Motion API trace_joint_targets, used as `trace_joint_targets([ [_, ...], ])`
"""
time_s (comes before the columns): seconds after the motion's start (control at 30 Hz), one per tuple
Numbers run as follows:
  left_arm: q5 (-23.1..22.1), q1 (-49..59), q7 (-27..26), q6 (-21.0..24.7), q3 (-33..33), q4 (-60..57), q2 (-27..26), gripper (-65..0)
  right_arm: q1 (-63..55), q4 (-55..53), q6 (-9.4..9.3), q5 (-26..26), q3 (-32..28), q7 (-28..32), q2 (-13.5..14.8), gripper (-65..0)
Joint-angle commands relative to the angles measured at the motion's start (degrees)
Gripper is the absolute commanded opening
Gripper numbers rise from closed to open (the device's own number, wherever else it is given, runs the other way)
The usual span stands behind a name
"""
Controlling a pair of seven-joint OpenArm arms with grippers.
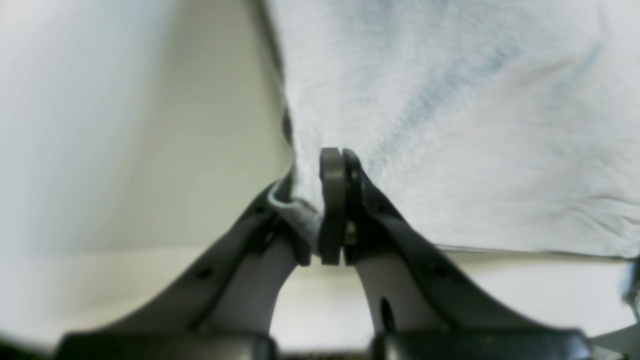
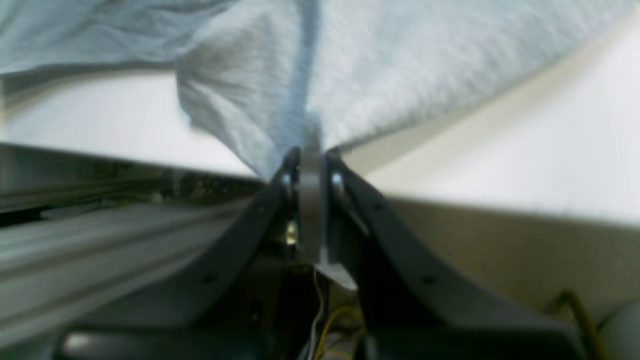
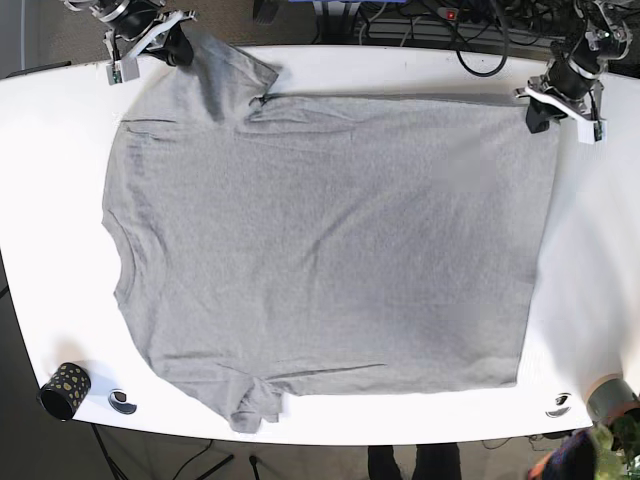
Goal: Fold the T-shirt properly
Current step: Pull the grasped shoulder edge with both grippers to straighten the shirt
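The white surface carried the grey T-shirt, spread nearly flat across most of it, neckline toward the base view's left, hem toward its right. The cloth appeared light, soft and limp; judged liable to sag and wrinkle unless taken at corners or seams. The right gripper had its fingers clamped tight on a bunched sleeve at the far-left corner. The left gripper was pinched closed on the hem corner at the far right.
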Motion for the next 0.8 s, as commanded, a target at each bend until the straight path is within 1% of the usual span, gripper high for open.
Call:
trace_joint_targets([
  [0.0, -0.68, 1.9, -0.73, -2.35, -1.68, 1.19, -0.67, -64.4, -2.32, 1.47, 0.54, 3.4, 0.51, 0.81, 0.38, -65.0],
  [0.13, -0.59, 3.57, -0.82, -6.22, -3.26, 1.02, -0.58, -64.4, -4.78, 1.82, 0.54, 7.53, 0.51, 0.9, 0.82, -65.0],
  [0.23, -0.5, 3.39, -0.82, -7.62, -3.44, 1.02, -0.58, -64.4, -4.87, 3.4, 0.54, 8.41, 0.59, 0.9, 0.82, -65.0],
  [0.3, -0.76, 2.95, -0.82, -7.71, -3.17, 1.11, -0.58, -64.3, -4.25, 3.75, 0.54, 8.41, 0.51, 0.9, 0.82, -65.0],
  [0.6, -0.76, -6.45, -0.64, -7.71, -3.08, 1.9, -0.41, -63.9, 5.59, 2.7, 0.54, 7.97, 0.24, 0.46, 0.91, -65.0],
  [0.67, -0.76, -8.3, -0.29, -7.71, -3.08, 1.72, -0.41, -63.9, 8.85, 1.73, 0.54, 7.97, 0.42, -1.13, 1.17, -65.0],
  [0.77, -0.59, -11.46, 1.2, -7.71, -3.08, 1.37, -0.41, -63.9, 13.68, -0.29, 0.54, 7.27, 0.24, -3.85, 2.58, -65.0],
])
